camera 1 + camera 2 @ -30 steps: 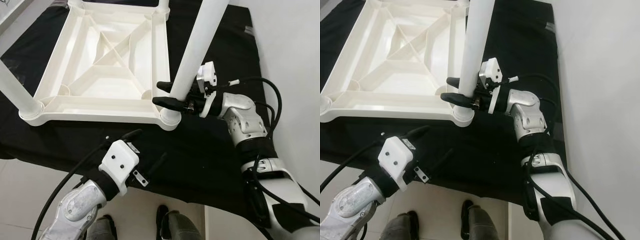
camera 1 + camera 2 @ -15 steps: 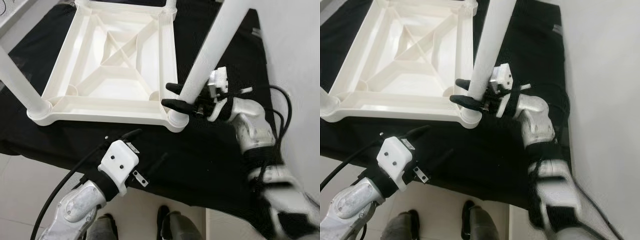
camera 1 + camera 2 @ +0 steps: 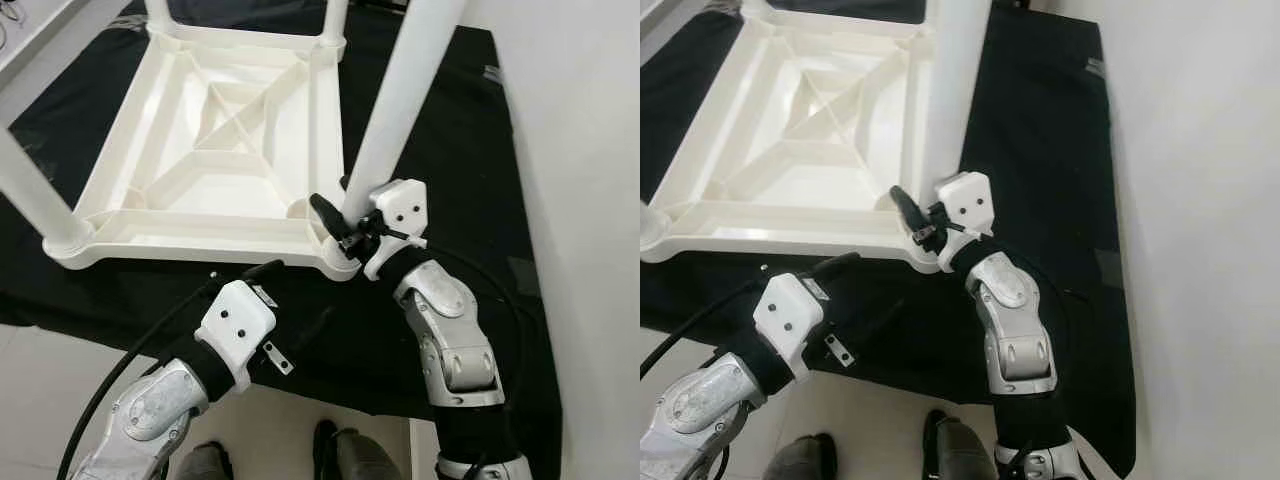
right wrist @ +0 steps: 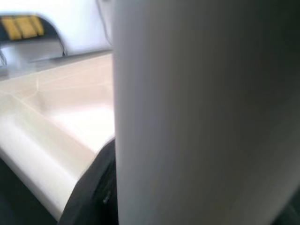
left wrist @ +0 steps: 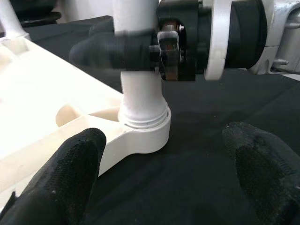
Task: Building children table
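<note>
A white plastic table top [image 3: 200, 235] lies upside down on a black cloth. A white leg [image 3: 400, 90] stands in its near right corner socket [image 3: 340, 255]. My right gripper [image 3: 345, 215] is shut on this leg just above the socket; the left wrist view shows its black fingers [image 5: 108, 49] wrapped round the leg [image 5: 140, 93]. The leg [image 4: 206, 112] sits very close in the right wrist view. My left gripper [image 3: 300, 295] hovers open over the cloth just in front of that corner, its fingers [image 5: 70, 173] spread and holding nothing. Another leg [image 3: 30, 190] stands at the near left corner.
The black cloth [image 3: 450, 140] covers a low surface whose front edge runs close to me, with tiled floor [image 3: 40, 370] below. A white wall [image 3: 590, 150] rises close on the right. A white furniture edge [image 3: 40, 45] shows at the far left. Shoes [image 3: 345, 460] show at the bottom.
My right arm has swung in toward me, so its forearm now reaches up from below, and its gripper has slid down the leg. The left arm has stayed put.
</note>
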`<state>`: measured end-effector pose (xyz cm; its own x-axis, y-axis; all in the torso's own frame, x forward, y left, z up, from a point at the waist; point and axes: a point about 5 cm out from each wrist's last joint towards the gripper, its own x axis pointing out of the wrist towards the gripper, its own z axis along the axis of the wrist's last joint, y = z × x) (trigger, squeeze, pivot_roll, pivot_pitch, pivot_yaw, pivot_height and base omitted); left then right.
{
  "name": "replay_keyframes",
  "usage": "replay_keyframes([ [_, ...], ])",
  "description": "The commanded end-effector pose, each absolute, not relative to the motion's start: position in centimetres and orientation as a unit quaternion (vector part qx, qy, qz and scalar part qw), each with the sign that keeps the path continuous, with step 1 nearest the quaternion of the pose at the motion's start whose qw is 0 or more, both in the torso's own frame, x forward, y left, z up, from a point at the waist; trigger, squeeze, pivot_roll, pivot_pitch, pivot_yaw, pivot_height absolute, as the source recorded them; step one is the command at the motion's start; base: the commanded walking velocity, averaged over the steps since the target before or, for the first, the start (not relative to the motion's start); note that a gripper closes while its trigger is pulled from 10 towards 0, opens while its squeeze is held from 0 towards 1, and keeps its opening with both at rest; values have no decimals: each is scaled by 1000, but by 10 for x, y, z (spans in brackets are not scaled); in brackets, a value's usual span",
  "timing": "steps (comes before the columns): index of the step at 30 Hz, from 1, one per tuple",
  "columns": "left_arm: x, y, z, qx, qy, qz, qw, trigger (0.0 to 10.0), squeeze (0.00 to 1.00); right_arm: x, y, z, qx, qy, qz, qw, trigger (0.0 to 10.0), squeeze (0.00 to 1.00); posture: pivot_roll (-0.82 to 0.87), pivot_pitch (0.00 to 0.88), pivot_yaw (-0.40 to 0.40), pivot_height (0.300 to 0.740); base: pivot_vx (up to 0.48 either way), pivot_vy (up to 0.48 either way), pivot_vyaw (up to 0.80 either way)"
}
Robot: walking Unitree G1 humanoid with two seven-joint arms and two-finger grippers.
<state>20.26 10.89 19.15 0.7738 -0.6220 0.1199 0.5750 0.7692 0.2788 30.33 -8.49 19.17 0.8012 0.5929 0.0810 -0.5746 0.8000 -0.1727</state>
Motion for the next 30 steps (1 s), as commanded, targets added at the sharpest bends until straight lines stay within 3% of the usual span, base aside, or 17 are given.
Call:
replay_keyframes([
  [1,201,109,188,115,-96,-324,934,10000,0,300,-83,155,-59,35,318,946,10000,871,104,270,-131,740,0,0,0],
  [2,202,110,189,115,-99,-322,935,10000,0,300,-78,163,-43,20,346,937,10000,1000,107,271,-132,740,0,0,0],
  [6,202,110,190,114,-101,-320,935,10000,0,305,-76,194,-4,-42,423,905,10000,1000,100,266,-132,740,0,0,0],
  [7,202,109,190,113,-101,-321,935,10000,0,309,-78,208,-8,-69,463,884,10000,0,104,263,-134,740,0,0,0],
  [8,202,108,189,112,-101,-322,935,10000,0,310,-80,219,-21,-93,498,862,10000,0,105,263,-137,740,0,0,0],
  [9,202,108,189,112,-101,-322,935,10000,0,310,-80,219,-21,-93,498,862,10000,0,105,263,-137,740,0,0,0],
  [12,201,107,189,111,-101,-323,935,10000,0,309,-85,233,-58,-116,575,807,10000,0,110,264,-140,740,0,0,0],
  [13,201,107,189,111,-101,-323,935,10000,0,309,-85,233,-58,-116,575,807,10000,0,110,264,-140,740,0,0,0],
  [15,201,107,189,111,-101,-321,935,10000,0,310,-92,234,-73,-106,612,780,10000,0,116,264,-141,740,0,0,0],
  [23,200,107,190,112,-101,-320,935,10000,0,332,-107,241,-93,-97,630,765,10000,0,124,268,-137,740,0,0,0],
  [24,200,107,189,112,-101,-321,935,10000,0,336,-107,242,-95,-96,632,763,9098,0,127,270,-135,740,0,0,0],
  [25,200,107,189,112,-101,-321,935,10000,0,336,-107,242,-95,-96,632,763,9098,0,127,270,-135,740,0,0,0],
  [26,200,106,189,112,-101,-322,935,10000,0,339,-107,243,-95,-96,634,761,3647,0,128,270,-135,740,0,0,0],
  [28,200,106,189,112,-100,-322,935,10000,0,341,-107,243,-91,-94,642,756,0,0,132,271,-136,740,0,0,0],
  [30,199,107,189,113,-100,-322,935,10000,0,342,-108,243,-90,-92,647,751,0,0,132,271,-136,740,0,0,0],
])
